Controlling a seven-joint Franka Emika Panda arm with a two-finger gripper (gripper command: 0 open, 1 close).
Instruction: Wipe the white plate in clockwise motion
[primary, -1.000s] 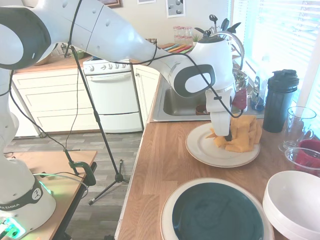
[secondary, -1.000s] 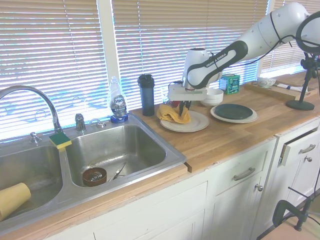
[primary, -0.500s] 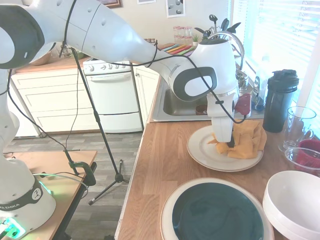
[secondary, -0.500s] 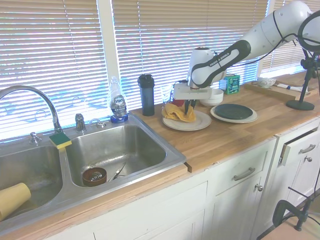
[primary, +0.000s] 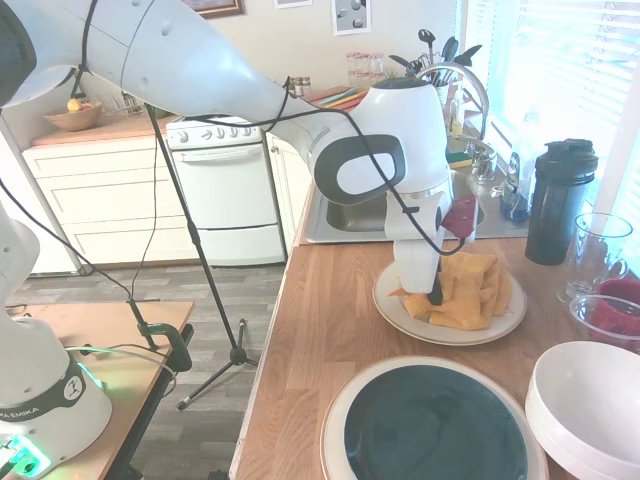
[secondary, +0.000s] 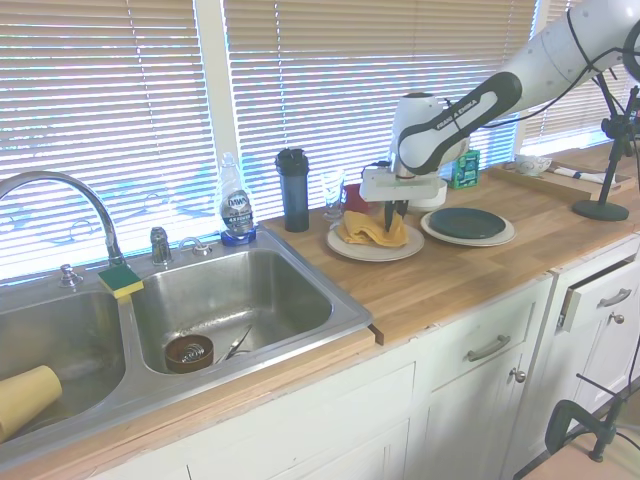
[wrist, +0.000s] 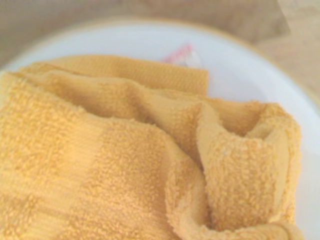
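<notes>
In the first exterior view, the round white plate is seen on the wooden counter, in front of the steel sink. A crumpled yellow terry cloth is spread over the plate. The gripper is pressed down into the cloth, its fingers closed on a fold. A larger plate with dark centre is placed nearer.

In the second exterior view, the plate is found between the sink and the dark plate; the cloth is pinched by the gripper.

In the wrist view, the soft looped cloth is shown on the smooth plate, beside a small reddish mark.
</notes>
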